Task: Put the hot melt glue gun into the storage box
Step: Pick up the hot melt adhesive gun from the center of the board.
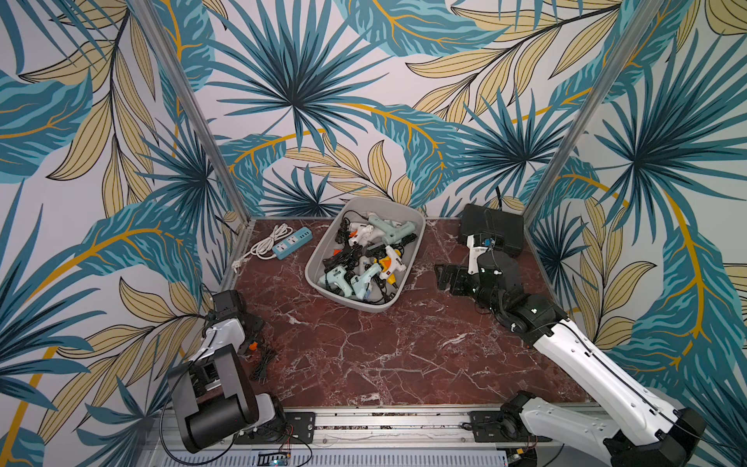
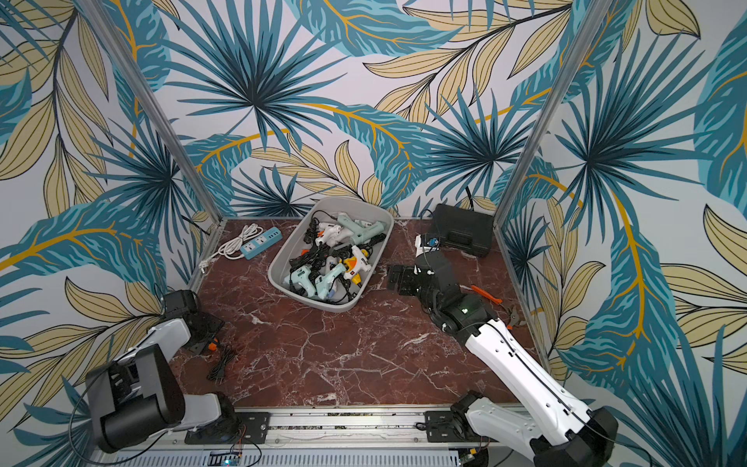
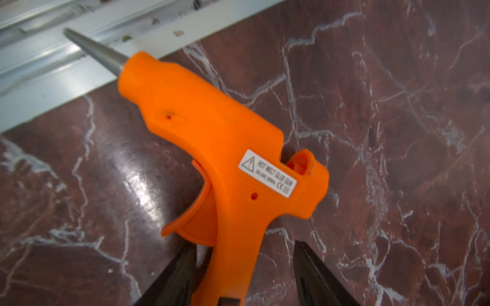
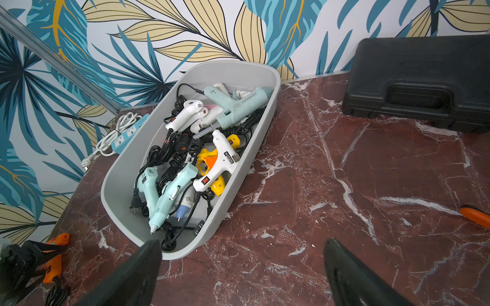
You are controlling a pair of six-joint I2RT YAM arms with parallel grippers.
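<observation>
An orange hot melt glue gun (image 3: 212, 137) with a metal nozzle lies on the marble table near the front-left corner. Only a bit of orange shows in both top views (image 1: 253, 346) (image 2: 211, 346). My left gripper (image 3: 244, 246) straddles its handle: one finger (image 3: 183, 267) touches the trigger side, the other finger (image 3: 313, 270) stands a gap away, so it is open. The light-grey storage box (image 1: 420, 230) (image 2: 283, 250) (image 4: 114, 172) sits at the back middle, holding several glue guns and cords. My right gripper (image 4: 242, 243) (image 1: 448, 279) hovers open and empty to the right of the box.
A black hard case (image 1: 491, 226) (image 4: 419, 79) stands at the back right. A blue power strip (image 1: 292, 242) with a white cord lies back left. An orange-handled tool (image 2: 485, 294) lies by the right edge. The gun's black cord (image 1: 262, 364) trails toward the front rail (image 1: 384, 420).
</observation>
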